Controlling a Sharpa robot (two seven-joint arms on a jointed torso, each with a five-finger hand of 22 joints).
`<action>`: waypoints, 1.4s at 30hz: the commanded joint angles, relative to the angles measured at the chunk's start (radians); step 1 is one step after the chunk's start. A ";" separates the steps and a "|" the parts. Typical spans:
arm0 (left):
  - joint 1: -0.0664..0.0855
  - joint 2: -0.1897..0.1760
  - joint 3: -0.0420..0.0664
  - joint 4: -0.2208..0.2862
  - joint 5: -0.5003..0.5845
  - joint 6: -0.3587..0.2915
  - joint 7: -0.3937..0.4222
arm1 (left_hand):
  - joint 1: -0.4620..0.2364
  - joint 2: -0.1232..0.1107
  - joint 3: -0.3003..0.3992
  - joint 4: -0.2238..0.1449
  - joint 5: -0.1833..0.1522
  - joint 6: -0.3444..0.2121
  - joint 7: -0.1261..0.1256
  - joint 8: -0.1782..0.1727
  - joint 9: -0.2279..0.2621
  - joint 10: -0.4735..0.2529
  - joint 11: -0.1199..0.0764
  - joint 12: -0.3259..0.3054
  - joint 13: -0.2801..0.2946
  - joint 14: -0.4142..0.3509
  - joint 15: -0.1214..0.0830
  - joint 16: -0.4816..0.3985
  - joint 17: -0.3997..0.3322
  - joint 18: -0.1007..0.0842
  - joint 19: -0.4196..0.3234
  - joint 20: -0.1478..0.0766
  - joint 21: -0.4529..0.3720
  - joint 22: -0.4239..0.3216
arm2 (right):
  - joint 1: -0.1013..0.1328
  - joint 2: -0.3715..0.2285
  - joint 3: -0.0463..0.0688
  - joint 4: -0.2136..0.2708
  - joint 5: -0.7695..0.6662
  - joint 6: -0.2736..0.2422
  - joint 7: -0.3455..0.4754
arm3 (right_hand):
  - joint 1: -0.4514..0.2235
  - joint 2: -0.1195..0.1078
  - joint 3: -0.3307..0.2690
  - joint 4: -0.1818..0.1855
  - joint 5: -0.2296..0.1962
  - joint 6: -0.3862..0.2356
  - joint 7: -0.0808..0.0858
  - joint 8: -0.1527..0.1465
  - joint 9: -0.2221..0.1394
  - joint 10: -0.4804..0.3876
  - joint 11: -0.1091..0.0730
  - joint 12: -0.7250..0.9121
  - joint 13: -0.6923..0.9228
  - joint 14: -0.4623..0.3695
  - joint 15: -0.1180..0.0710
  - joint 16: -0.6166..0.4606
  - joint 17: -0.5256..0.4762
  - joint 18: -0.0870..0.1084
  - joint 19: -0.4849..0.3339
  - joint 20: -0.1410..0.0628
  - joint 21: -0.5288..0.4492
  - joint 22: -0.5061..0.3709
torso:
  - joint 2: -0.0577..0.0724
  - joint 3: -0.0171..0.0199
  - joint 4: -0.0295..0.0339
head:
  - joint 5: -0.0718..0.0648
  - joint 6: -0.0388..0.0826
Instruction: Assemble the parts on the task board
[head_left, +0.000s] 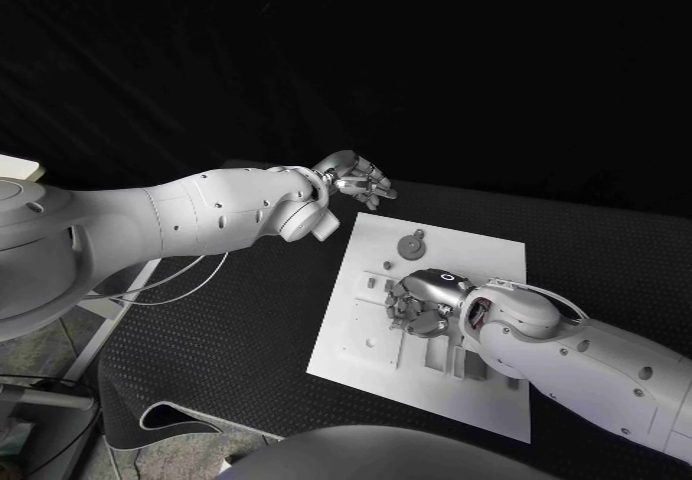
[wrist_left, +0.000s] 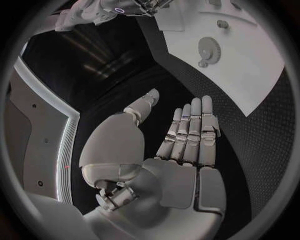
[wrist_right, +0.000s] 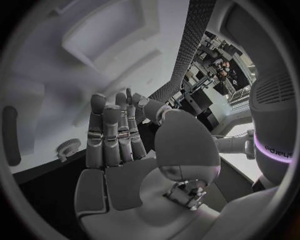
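The white task board lies in the middle of the black table. A grey gear sits near its far edge, also seen as the gear and the gear. My right hand hovers low over the board's middle, palm down. Its fingers are curled over the board, most likely with something in them. My left hand hangs beyond the board's far left corner. The left palm is flat and empty, the fingers straight. Whatever lies under my right hand is hidden.
Raised grey fixtures stand on the board's near part beside my right forearm. A dark elongated piece lies on the board near the gear. A thin cable hangs off the table's left edge. Black mat stretches left of the board.
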 joint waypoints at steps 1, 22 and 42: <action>0.001 0.002 0.001 0.004 -0.010 0.004 0.010 | 0.010 -0.002 -0.003 0.001 -0.004 0.000 0.021 0.007 -0.002 0.001 0.000 0.006 -0.001 0.006 -0.002 -0.007 0.001 0.011 0.006 -0.003 0.002 -0.002 | -0.001 0.002 0.000 -0.004 -0.021 -0.004 -0.010 | 0.013 0.022 0.110 -0.115 0.002 0.000 0.007 0.000 0.001 -0.007 -0.002 -0.001 0.001 0.003 -0.007 -0.004 0.001 0.023 -0.002 -0.007 -0.003 0.021 | 0.000 -0.0004 0.0000 | 0.001 0.000; 0.002 0.002 0.001 0.002 -0.010 0.002 0.009 | 0.011 -0.003 -0.003 0.001 -0.004 0.000 0.021 0.008 -0.002 0.001 0.000 0.006 -0.002 0.006 -0.002 -0.008 0.002 0.011 0.006 -0.003 0.002 -0.002 | -0.002 0.012 -0.004 -0.006 -0.022 -0.002 -0.009 | 0.014 0.022 0.110 -0.115 0.002 0.000 0.007 -0.001 0.002 -0.007 -0.002 -0.002 0.004 0.003 -0.007 -0.003 0.002 0.023 -0.002 -0.008 -0.003 0.021 | 0.000 0.0007 -0.0011 | 0.008 -0.010; 0.002 0.003 0.001 0.000 -0.010 0.002 0.008 | 0.011 -0.003 -0.003 0.002 -0.004 0.000 0.021 0.008 -0.002 0.001 0.000 0.007 -0.004 0.007 -0.002 -0.010 0.004 0.010 0.006 -0.003 0.002 -0.003 | -0.006 0.022 -0.010 -0.016 -0.025 0.018 -0.015 | 0.014 0.022 0.109 -0.115 0.002 0.000 0.007 -0.002 0.004 -0.007 -0.002 -0.002 0.007 0.003 -0.007 -0.003 0.002 0.023 -0.002 -0.008 -0.002 0.021 | -0.001 -0.0004 -0.0006 | 0.008 -0.014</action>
